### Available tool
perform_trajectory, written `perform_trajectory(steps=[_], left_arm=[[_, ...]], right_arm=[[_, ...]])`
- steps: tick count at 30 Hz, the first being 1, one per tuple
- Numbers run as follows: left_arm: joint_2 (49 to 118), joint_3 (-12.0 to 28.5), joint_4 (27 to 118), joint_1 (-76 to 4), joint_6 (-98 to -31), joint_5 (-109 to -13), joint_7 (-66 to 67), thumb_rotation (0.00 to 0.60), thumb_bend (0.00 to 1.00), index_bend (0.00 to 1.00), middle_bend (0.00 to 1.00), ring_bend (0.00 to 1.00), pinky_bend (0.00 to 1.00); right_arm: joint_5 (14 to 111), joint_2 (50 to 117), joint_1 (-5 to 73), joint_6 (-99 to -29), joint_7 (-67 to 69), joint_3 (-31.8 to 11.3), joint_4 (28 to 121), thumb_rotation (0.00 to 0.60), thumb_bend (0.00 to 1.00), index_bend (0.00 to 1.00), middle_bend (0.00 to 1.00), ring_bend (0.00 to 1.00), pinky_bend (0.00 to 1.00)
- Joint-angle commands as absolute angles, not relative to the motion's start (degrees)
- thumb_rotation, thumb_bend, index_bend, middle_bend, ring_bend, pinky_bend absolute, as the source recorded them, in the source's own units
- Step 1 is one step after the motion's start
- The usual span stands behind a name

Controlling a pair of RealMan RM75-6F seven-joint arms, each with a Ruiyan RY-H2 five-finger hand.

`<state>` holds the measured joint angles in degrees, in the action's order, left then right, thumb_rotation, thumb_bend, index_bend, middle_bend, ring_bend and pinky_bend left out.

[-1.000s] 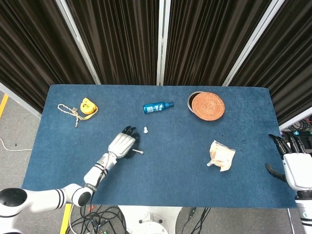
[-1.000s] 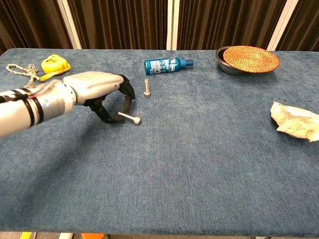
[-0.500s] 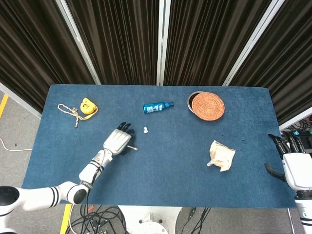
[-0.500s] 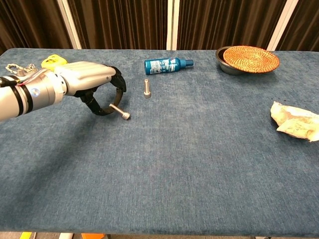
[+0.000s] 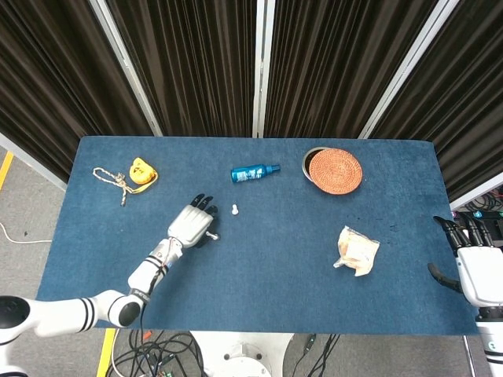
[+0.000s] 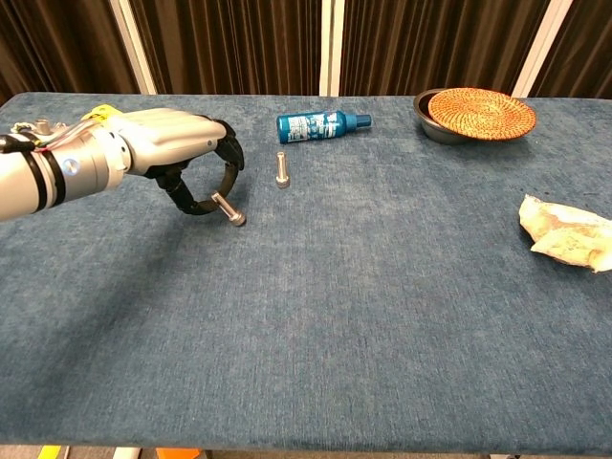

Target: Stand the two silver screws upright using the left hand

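One silver screw (image 6: 281, 169) stands upright on the blue table (image 6: 363, 316), also seen from above as the screw (image 5: 234, 209). My left hand (image 6: 163, 153) is just left of it and pinches the second silver screw (image 6: 228, 208) between thumb and fingertip. That screw is tilted, its head low near the cloth; in the head view the screw (image 5: 213, 234) pokes out beside the left hand (image 5: 192, 224). My right hand (image 5: 474, 265) hangs off the table's right edge, fingers apart and holding nothing.
A blue bottle (image 6: 323, 124) lies behind the standing screw. A woven lid on a bowl (image 6: 475, 113) sits at the back right, and a crumpled bag (image 6: 569, 234) at the right edge. A yellow tape measure (image 5: 141, 170) and a cord (image 5: 110, 179) lie far left.
My left hand has drawn back to the left with the screw. The screw went from lying nearly flat to a steeper tilt. The right hand has not moved.
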<state>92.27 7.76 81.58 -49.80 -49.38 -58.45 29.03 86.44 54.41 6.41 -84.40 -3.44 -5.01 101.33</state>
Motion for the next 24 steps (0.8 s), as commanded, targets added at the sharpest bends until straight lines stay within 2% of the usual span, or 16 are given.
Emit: perform_trajectory(steps=[1, 24], left_arm=[[92.11, 7.93, 81.99, -50.02, -49.56, -58.26, 29.19, 0.600, 0.38, 0.55, 0.22, 0.03, 0.00], [91.97, 6.65, 83.90, -52.78, -49.81, -55.29, 35.64, 0.600, 0.37, 0.50, 0.21, 0.03, 0.00]], right_arm=[[86.43, 54.36, 6.37, -84.42, -3.47, -4.97, 101.35, 0.600, 0.14, 0.12, 0.22, 0.04, 0.09], [86.56, 54.41, 5.80, -85.12, -2.55, -4.88, 100.82, 0.600, 0.14, 0.12, 0.22, 0.04, 0.09]])
